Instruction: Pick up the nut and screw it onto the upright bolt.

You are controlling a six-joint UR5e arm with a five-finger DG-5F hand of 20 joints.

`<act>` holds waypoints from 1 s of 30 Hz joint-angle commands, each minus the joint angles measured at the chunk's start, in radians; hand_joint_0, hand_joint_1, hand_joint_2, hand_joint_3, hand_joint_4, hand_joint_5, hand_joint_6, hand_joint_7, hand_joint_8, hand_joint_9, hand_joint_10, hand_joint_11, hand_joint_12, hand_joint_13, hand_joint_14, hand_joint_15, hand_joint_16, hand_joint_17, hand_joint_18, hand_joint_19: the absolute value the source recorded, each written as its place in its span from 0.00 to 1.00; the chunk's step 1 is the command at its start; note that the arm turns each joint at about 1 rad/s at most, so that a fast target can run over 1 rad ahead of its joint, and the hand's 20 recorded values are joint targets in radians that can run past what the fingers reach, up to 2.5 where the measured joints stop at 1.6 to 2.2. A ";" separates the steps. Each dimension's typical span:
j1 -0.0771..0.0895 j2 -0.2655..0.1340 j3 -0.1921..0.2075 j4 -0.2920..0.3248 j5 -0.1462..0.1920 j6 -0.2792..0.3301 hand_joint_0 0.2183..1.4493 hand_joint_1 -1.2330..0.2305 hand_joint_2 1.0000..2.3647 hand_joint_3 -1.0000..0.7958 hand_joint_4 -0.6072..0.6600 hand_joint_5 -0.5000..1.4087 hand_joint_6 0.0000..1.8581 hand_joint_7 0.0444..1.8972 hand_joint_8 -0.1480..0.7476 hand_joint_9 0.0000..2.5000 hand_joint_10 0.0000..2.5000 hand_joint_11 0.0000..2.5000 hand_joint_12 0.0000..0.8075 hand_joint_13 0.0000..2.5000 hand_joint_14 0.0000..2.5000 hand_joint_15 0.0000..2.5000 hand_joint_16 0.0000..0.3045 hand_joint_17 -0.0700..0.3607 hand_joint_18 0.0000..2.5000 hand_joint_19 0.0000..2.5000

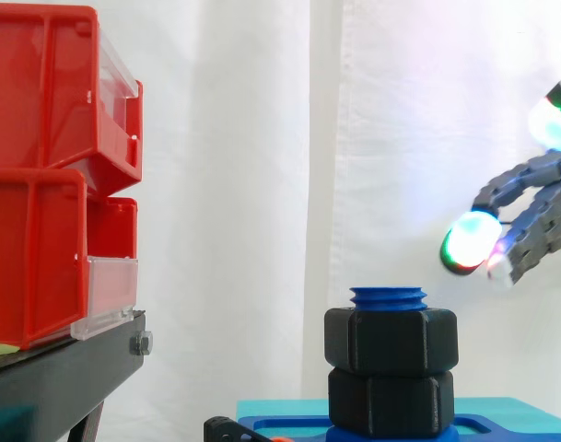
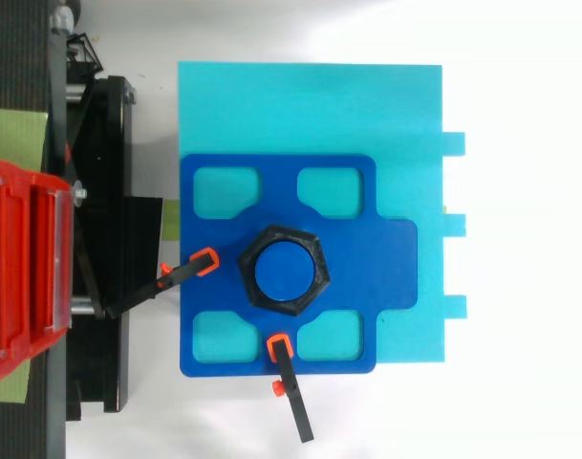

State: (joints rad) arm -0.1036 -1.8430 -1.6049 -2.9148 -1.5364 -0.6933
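Observation:
A blue upright bolt [image 1: 388,296] stands on a blue fixture [image 2: 386,258], its threaded tip showing above two black hexagonal nuts. The upper nut [image 1: 391,339] sits directly on the lower nut [image 1: 391,401]. From above, one black nut [image 2: 255,279] rings the round bolt top [image 2: 284,270]. My hand [image 1: 538,221] hovers at the right edge of the side view, higher than the bolt and off to its right. Its fingers are loosely extended toward the left with glowing tips, and nothing lies between them. It touches neither bolt nor nuts.
The fixture lies on a cyan plate [image 2: 310,105], held by two black clamps with orange ends [image 2: 190,268] [image 2: 289,382]. Stacked red bins [image 1: 50,166] sit on a black stand [image 1: 59,378] to the left. A white curtain hangs behind.

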 commanded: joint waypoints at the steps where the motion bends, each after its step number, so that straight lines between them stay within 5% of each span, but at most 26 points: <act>1: 0.018 0.105 -0.136 0.075 0.035 0.020 0.22 0.62 0.00 0.28 0.62 0.16 0.27 0.32 0.44 0.22 0.00 0.00 0.44 0.17 0.00 0.00 0.15 0.41 0.15 0.07; 4: 0.025 0.139 -0.185 0.098 0.041 0.043 0.22 0.61 0.00 0.28 0.62 0.16 0.27 0.31 0.43 0.20 0.00 0.00 0.43 0.15 0.00 0.00 0.15 0.40 0.13 0.06; 15: 0.035 0.149 -0.188 0.154 0.056 0.153 0.23 0.57 0.00 0.28 0.63 0.15 0.27 0.28 0.42 0.11 0.00 0.00 0.43 0.04 0.00 0.00 0.15 0.39 0.00 0.00; 22: 0.035 0.149 -0.188 0.152 0.068 0.321 0.24 0.56 0.00 0.28 0.62 0.14 0.27 0.28 0.41 0.05 0.00 0.00 0.43 0.00 0.00 0.00 0.15 0.40 0.00 0.00; 30: 0.035 0.149 -0.188 0.152 0.065 0.307 0.24 0.55 0.00 0.28 0.61 0.14 0.27 0.28 0.41 0.03 0.00 0.00 0.43 0.00 0.00 0.00 0.15 0.40 0.00 0.00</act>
State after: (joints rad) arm -0.0691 -1.6935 -1.7936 -2.7628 -1.4698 -0.3835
